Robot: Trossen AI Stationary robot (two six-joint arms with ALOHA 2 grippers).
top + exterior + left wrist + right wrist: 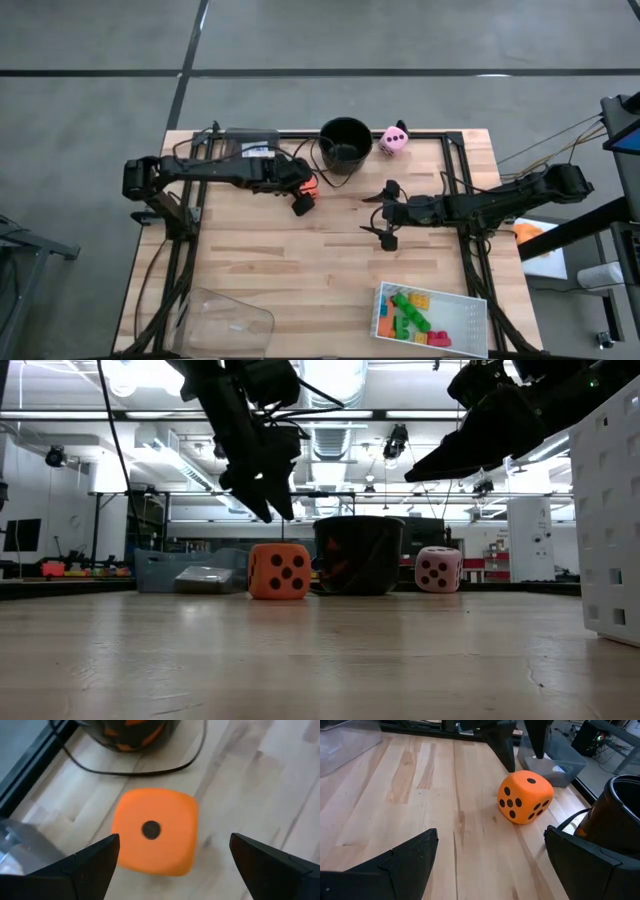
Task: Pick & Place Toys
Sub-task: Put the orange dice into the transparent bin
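Pale wooden table (300, 260) under you, bright workshop ceiling behind it, and your left gripper (172, 862) hangs released right above the orange die (154, 831), fingers spread wide to either side of it with nothing held. That die sits flat on the wood just beside the black bucket (345, 141), one-dot face up, and the bucket's wire handle (140, 767) lies on the boards between die and bucket. To my eye the step in hand is the grasp itself: come straight down so both fingers pass the die's flat side faces evenly, and close only once you are low on its body. Keep off the corner edges, since a rounded cube like this may squirt out if pinched askew. Mind the wire handle on the bucket side; a finger landing on it could drag the bucket. Your right gripper (487, 865) waits released over bare wood on the die's far side from the left arm, well apart. On the other side of the bucket, the pink die (394, 140) stands touching or nearly touching it
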